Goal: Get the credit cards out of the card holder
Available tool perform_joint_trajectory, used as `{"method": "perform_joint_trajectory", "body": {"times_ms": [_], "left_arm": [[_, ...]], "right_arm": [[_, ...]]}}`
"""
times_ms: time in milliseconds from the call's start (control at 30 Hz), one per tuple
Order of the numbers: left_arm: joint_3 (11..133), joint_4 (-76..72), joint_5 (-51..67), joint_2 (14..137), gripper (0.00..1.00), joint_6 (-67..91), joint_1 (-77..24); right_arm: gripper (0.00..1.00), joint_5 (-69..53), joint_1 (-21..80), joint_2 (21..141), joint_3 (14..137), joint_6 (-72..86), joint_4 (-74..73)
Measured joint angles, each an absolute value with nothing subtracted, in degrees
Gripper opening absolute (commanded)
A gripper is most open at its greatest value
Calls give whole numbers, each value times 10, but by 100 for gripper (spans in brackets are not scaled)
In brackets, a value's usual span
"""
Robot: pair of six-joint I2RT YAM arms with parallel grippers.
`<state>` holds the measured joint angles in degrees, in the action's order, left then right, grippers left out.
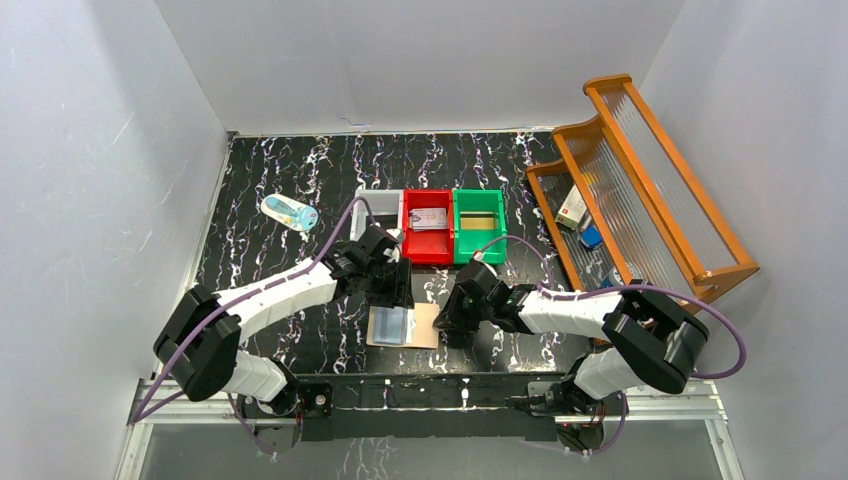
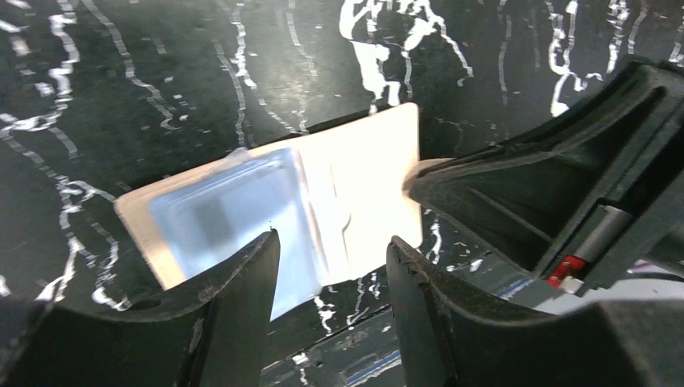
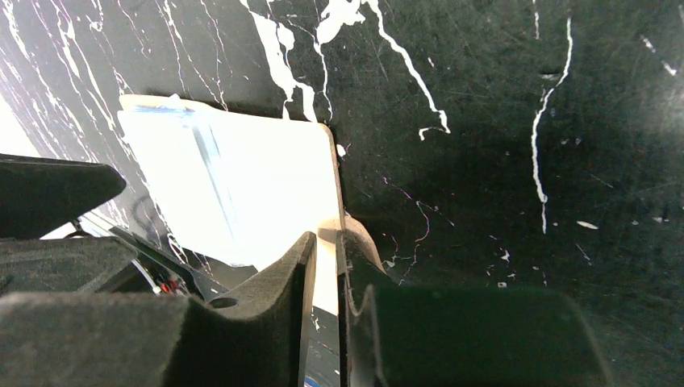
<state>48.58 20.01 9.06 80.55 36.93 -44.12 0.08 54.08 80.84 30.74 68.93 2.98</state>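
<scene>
Marbled black table (image 1: pixel 300 180): a wooden rack (image 1: pixel 640 170) at its right edge holds a white box (image 1: pixel 572 208), print unreadable. The card holder (image 1: pixel 405 326) lies open near the front edge. The right gripper (image 1: pixel 447 328) pinches its right side, and the left gripper (image 1: pixel 395 290) hovers above it, half-open and empty.

In the right wrist view the beige-tan leather-like card holder (image 3: pixel 250 185) glares white, its near edge hidden between the black right fingers (image 3: pixel 270 314), so what its pockets hold cannot be told.

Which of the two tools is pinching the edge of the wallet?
The right tool: it is shut on the right edge of the open wallet. The left tool hangs open above the wallet, gripping nothing.
</scene>
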Motion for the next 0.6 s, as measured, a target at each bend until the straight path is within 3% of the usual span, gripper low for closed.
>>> {"method": "perform_joint_trajectory", "body": {"times_ms": [600], "left_arm": [[483, 268, 36, 830, 54, 364, -441]], "right_arm": [[25, 0, 541, 808, 309, 675, 29]]}}
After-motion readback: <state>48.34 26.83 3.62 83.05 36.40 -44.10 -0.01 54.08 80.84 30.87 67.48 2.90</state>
